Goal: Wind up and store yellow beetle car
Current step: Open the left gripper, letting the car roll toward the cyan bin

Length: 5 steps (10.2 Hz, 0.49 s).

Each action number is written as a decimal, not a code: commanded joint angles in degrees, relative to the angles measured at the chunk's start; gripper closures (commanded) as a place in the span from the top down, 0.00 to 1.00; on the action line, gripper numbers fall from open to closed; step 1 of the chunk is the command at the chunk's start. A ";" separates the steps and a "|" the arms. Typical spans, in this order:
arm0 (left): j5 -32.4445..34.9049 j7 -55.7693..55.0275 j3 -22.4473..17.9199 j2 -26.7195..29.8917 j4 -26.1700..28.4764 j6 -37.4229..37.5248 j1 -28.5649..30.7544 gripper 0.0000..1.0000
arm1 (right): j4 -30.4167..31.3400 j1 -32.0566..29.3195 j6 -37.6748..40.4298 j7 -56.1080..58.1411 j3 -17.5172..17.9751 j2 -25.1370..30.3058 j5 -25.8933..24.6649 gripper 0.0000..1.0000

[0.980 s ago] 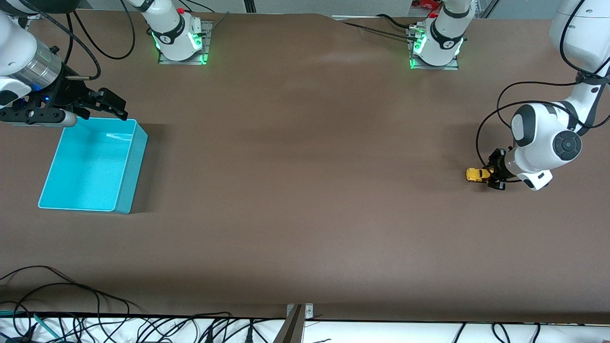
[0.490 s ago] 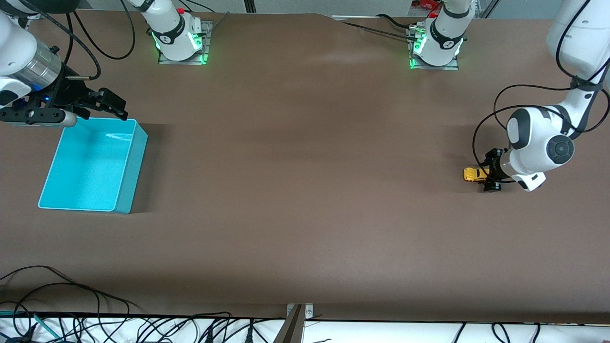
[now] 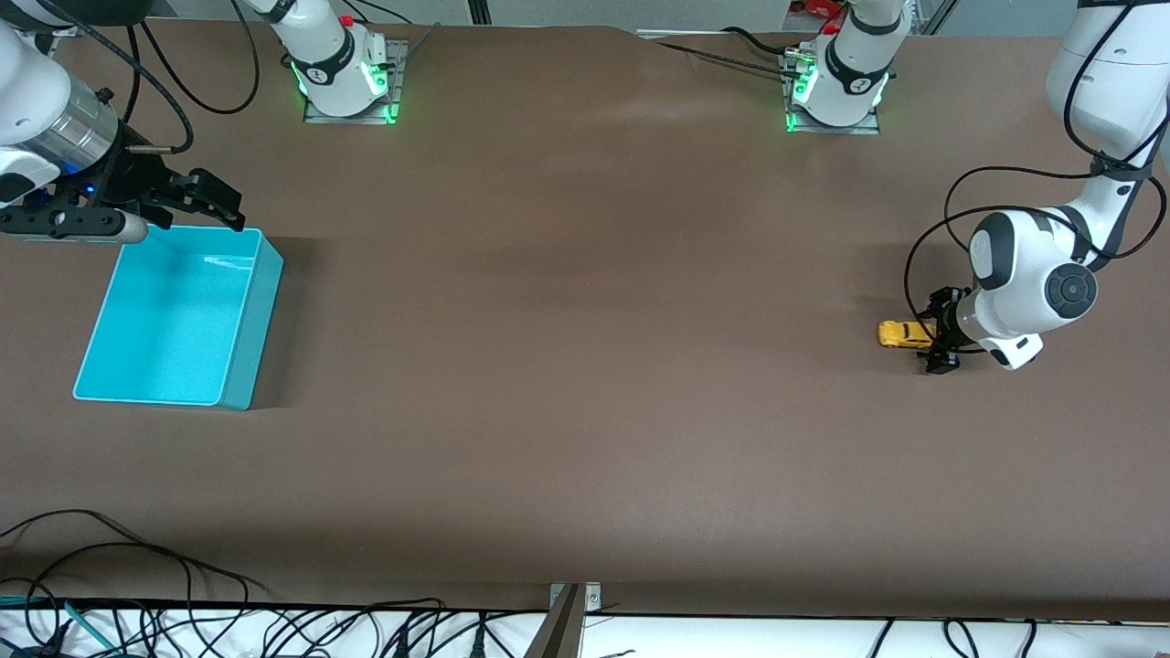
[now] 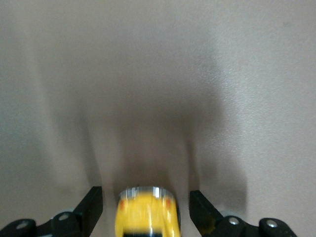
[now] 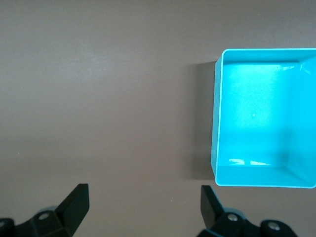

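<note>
— How were the arms finished?

— Glossy white shells were seen on both, with dark grey joint bands; on the left arm (image 3: 1033, 283) a round dark cap was set into the last joint above the fingers. A brushed metal ring was fitted on the right arm (image 3: 41, 119), just above its black hand.

— And the cabling?

— Black cables were looped loosely beside each wrist.

— The fingers?

— Black, wedge-shaped fingers (image 4: 91, 205) were noted, with pale screws set into the black body just above them (image 5: 229, 217).

— Any lights?

— Green light was cast around both bases (image 3: 343, 78).
</note>
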<state>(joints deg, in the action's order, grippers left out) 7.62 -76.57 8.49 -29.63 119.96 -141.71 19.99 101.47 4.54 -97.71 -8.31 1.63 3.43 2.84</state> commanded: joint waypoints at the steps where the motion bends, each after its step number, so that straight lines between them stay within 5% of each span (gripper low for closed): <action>1: 0.82 -0.25 0.56 0.36 -1.31 1.17 0.40 1.00 | -0.22 0.12 0.24 0.75 -0.13 0.17 -0.73 1.00; 5: 0.82 1.41 3.11 3.16 -3.59 6.52 0.66 1.00 | -0.22 0.12 0.24 0.75 -0.13 0.26 -0.73 1.00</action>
<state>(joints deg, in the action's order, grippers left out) 7.62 -76.43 10.09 -29.33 117.31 -138.74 20.04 101.47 4.53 -97.71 -8.31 1.61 3.43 2.84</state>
